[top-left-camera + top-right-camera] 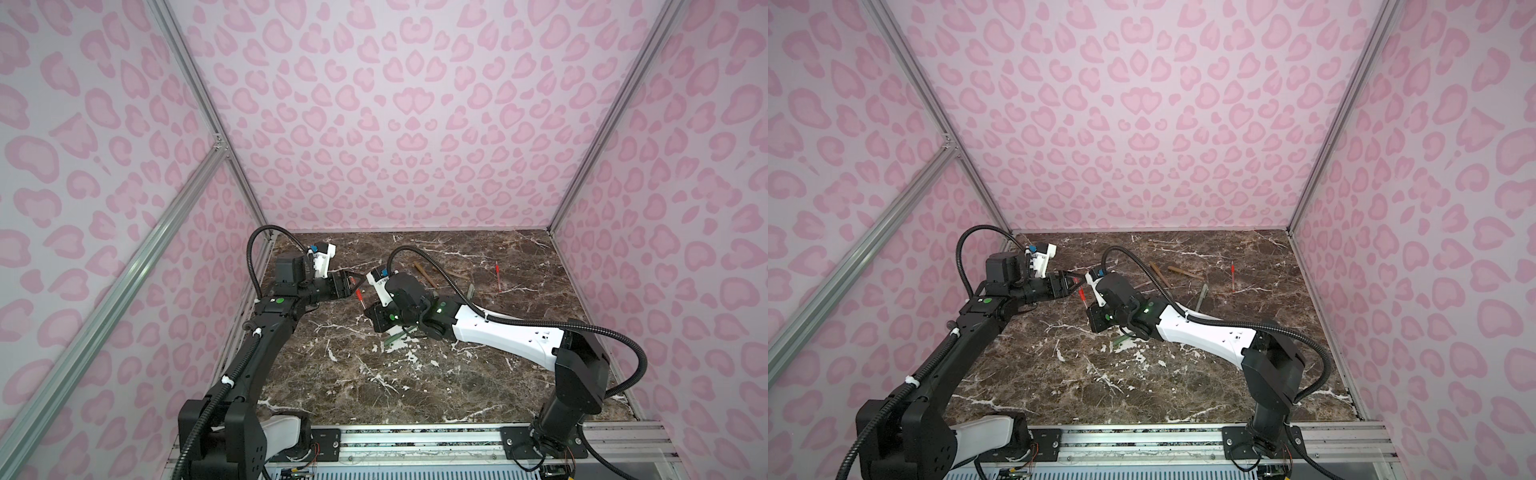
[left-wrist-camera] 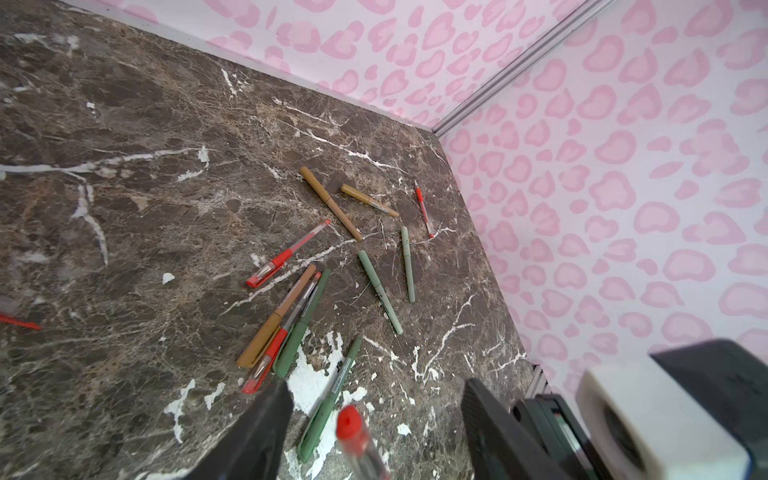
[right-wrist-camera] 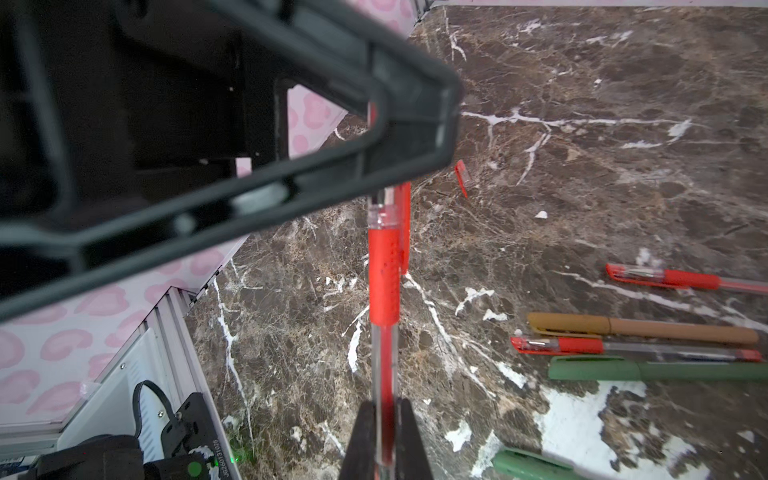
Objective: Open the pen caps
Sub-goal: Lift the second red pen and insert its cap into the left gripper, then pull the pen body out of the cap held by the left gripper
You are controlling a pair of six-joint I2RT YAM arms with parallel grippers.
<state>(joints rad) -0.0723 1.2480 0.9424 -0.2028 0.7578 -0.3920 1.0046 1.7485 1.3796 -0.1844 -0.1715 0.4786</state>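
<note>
Cap (image 2: pixel 348 419), likely light, slick, rigid, between parted left fingers (image 2: pixel 257 436). Pinch midway, clear of clip (image 3: pixel 405 224). Right fingers (image 3: pixel 361 440) clamped on barrel (image 3: pixel 384 374).

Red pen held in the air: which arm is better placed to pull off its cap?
Probably left. The right end effector is shut on the red pen; the left end effector, open, flanks its cap.

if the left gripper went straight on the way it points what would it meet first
The red cap of the red pen that the right gripper holds, sitting between the open fingers of the left gripper. Beyond that probably the right gripper itself, though depth is unclear.
</note>
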